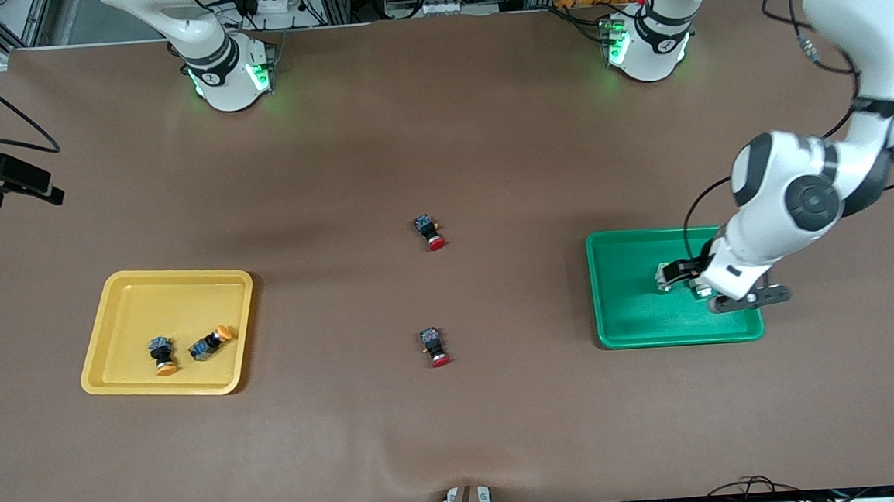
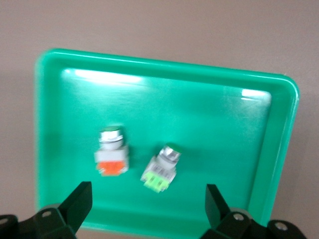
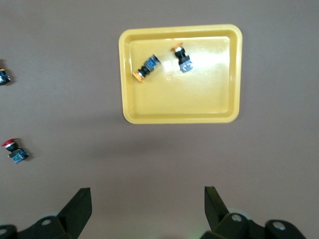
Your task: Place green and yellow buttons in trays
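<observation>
Nothing between the left fingers (image 2: 77,201), released, over the glossy green tray (image 2: 279,149); right fingers (image 3: 79,204) likewise released.

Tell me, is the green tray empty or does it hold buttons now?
Not empty. The green tray holds two silver-bodied buttons lying apart: one with an orange block, one with a light-green block.

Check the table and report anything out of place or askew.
Nothing is damaged or spilled. Two red-capped buttons lie on their sides on the bare table between the yellow tray and the green tray. The buttons in both trays also lie tipped over.
</observation>
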Tool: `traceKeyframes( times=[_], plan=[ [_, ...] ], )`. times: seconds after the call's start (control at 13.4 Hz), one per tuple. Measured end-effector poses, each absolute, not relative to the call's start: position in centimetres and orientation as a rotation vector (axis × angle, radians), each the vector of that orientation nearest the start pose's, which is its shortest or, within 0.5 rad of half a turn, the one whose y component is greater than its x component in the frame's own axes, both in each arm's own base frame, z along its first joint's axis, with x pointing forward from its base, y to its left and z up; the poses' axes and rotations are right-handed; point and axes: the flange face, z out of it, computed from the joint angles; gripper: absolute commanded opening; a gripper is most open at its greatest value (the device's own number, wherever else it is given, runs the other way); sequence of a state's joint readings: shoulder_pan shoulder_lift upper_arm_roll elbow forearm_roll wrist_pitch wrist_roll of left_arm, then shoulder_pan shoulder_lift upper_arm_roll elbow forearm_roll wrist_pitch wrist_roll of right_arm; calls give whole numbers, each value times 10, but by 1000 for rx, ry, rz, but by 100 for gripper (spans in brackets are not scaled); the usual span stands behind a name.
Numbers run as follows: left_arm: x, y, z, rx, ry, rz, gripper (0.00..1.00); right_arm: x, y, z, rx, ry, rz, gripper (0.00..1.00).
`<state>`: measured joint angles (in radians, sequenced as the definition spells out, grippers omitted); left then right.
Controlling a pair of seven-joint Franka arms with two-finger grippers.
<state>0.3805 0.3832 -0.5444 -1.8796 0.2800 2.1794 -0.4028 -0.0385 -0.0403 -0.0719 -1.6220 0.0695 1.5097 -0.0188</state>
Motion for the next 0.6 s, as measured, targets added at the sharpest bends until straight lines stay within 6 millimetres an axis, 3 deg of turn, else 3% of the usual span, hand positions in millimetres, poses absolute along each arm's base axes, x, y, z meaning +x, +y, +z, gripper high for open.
traceKeyframes(
  times=[0.22,0.37,0.6],
  plan=[
    [627,-62,451,-3015,-224,-13,100,529,-55,628,-3070,172,110,100],
    [623,-72,517,-2999,-229,-34,100,530,-57,632,-3071,178,89,100],
    [605,-98,572,-3009,-201,-70,100,533,-56,628,-3071,178,102,100]
  ],
)
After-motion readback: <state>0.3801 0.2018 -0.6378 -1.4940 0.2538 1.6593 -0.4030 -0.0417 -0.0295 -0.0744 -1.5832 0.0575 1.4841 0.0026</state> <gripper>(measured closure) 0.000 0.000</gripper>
